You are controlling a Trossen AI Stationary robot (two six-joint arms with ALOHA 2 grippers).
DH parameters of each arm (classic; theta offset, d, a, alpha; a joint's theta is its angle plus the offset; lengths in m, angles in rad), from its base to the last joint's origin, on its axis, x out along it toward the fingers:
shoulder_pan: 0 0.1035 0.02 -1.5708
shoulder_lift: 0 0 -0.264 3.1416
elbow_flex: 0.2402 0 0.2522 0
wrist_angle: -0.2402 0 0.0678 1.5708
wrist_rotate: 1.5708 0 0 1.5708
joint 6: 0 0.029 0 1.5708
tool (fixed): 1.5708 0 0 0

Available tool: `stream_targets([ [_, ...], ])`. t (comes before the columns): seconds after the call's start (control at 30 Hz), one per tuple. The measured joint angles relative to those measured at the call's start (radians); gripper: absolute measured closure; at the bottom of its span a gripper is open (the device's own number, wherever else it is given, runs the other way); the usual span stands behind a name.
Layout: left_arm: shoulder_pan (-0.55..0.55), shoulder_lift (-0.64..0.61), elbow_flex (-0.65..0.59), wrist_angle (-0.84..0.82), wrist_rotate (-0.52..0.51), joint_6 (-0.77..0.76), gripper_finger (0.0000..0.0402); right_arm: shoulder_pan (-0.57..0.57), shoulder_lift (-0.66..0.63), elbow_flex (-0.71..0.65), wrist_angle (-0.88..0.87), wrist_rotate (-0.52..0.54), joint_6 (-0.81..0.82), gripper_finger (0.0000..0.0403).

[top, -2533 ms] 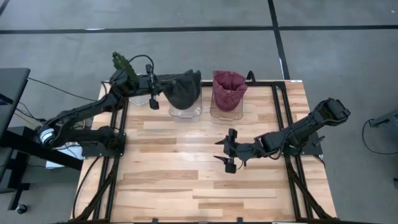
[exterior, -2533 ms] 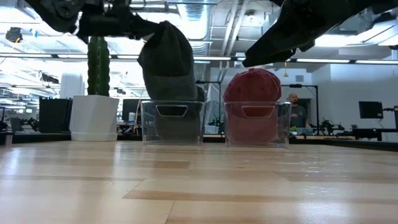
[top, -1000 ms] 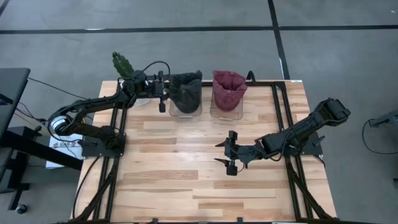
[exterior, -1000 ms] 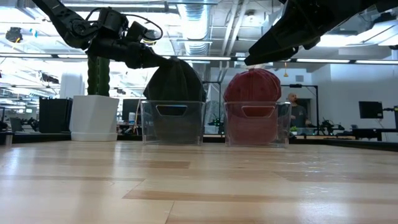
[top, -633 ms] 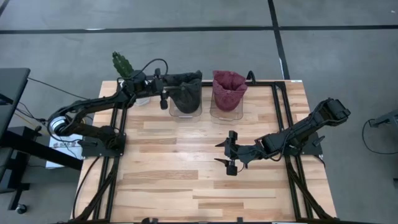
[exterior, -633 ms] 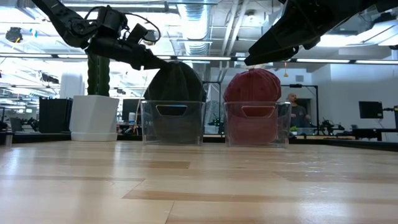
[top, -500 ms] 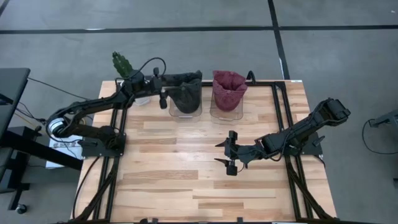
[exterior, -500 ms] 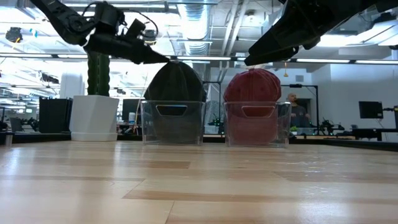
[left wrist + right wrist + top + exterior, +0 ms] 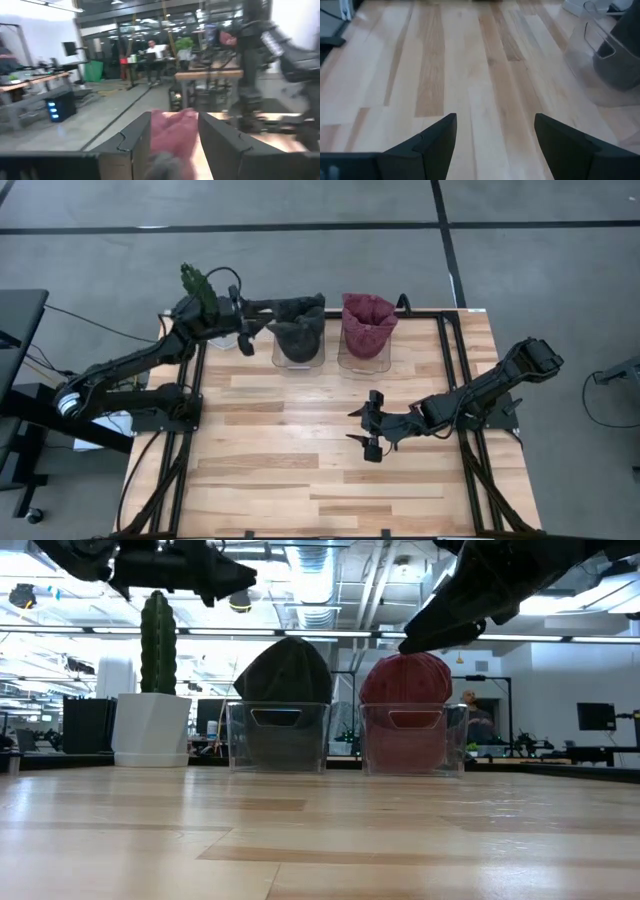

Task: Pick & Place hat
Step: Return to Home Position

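Since half a second ago, your left gripper [image 9: 236, 578] has lifted off the crown of the black cap [image 9: 298, 332] and drawn back toward the cactus [image 9: 158, 635]. It now hangs clear of the cap. Your right arm has not shifted.

Findings, left side:
- Left gripper: its fingers [image 9: 134, 145] stand partly open and hold nothing.
- The black cap sits below and ahead of these fingers, apart from them. It is in the left clear bin [image 9: 278, 740], with its crown rising above the rim.
- Seen from the left wrist, the maroon cap [image 9: 368, 320] shows through the gap between the fingers, farther off. It sits in the right clear bin [image 9: 412, 743], also domed above the rim.
- The cactus in its white pot [image 9: 150, 728] stands below and behind the fingers.

Findings, right side:
- Your right gripper [image 9: 366, 436] hovers over the bare wood of the table [image 9: 300, 480].
- Its fingers [image 9: 437, 139] are wide apart and empty.
- Both bins lie ahead of these fingers, well apart from them. The bin with the black cap is visible past the fingertips in the right wrist view.

A person [image 9: 478, 718] stands in the room beyond the table.
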Motion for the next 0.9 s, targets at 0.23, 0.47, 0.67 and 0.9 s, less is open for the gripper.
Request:
stream_targets([
  [0.23,-0.127,-0.119,-0.134,-0.008,0.002,-0.099,0.0242,-0.007,-0.001,0.000,0.091,-0.196,0.020,0.0143],
  [0.47,-0.232,-0.261,-0.351,0.045,-0.020,-0.227,0.0242,-0.040,-0.022,0.000,0.294,-0.533,0.044,0.0143],
  [0.67,-0.295,-0.420,-0.554,0.108,-0.080,-0.314,0.0242,-0.039,-0.105,0.000,0.261,-0.643,0.023,0.0143],
  [0.9,-0.340,-0.525,-0.615,0.052,-0.136,-0.330,0.0242,0.009,-0.283,0.000,0.100,-0.616,-0.059,0.0143],
])
